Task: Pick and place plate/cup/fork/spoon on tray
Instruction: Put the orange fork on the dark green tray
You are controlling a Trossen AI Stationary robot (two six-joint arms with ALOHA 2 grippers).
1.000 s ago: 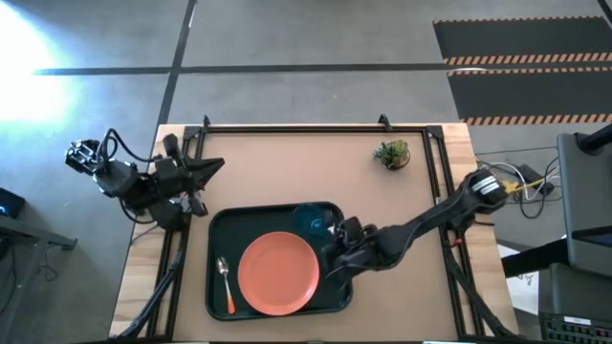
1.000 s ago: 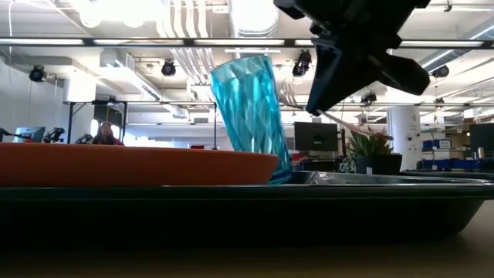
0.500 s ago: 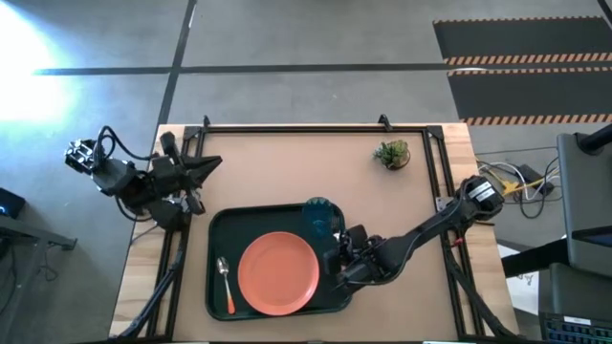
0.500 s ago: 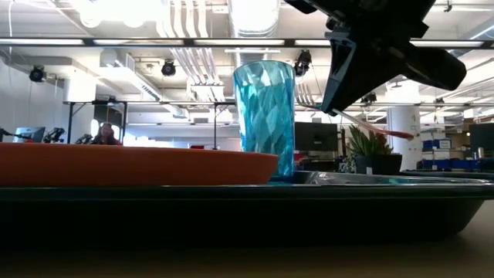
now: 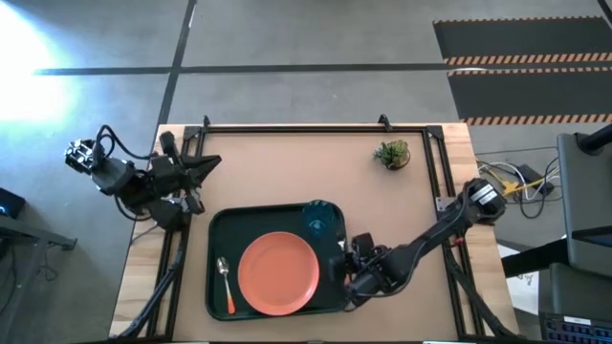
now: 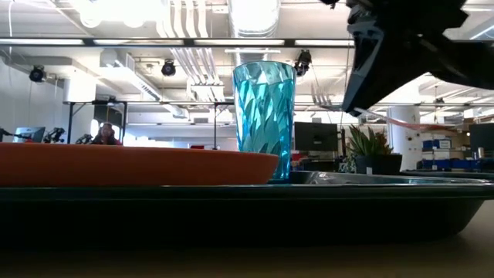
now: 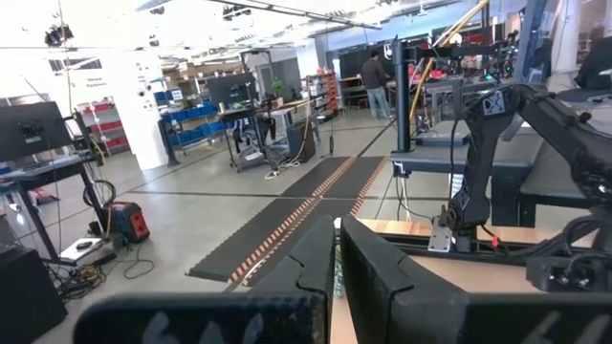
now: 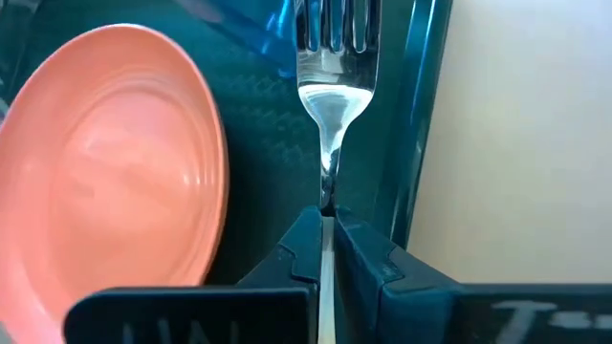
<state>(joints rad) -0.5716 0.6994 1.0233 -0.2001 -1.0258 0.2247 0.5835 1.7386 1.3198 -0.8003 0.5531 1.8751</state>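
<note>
The dark green tray (image 5: pixel 216 250) lies at the table's near middle. On it rest the orange-red plate (image 5: pixel 277 272), the orange-handled spoon (image 5: pixel 225 284) to the plate's left, and the teal cup (image 5: pixel 321 218), upright in the far right corner (image 6: pixel 264 116). My right gripper (image 5: pixel 347 265) is shut on the fork (image 8: pixel 332 76) above the tray's right strip, between the plate (image 8: pixel 115 162) and the tray's right rim (image 8: pixel 421 115). My left gripper (image 5: pixel 208 163) hangs shut and empty over the table's far left (image 7: pixel 337 272). My right gripper pinches the fork between its two fingers (image 8: pixel 304 239), where the silver neck (image 8: pixel 328 186) runs back into them. The tines (image 8: pixel 333 24) stick out ahead of the fingertips toward the cup. The orange handle (image 6: pixel 397 122) juts out behind. The fork is lifted clear above the tray floor.
A small potted plant (image 5: pixel 392 153) stands at the table's far right. Black rails run along the far (image 5: pixel 287 127) and side edges. Bare brown table (image 5: pixel 287 172) lies beyond the tray. A person (image 6: pixel 104 135) sits far back in the room.
My right gripper has carried the fork toward the table's near edge along the tray's right side, away from the cup. The cup, tilted a second ago, has rocked back and stands upright on the tray.
</note>
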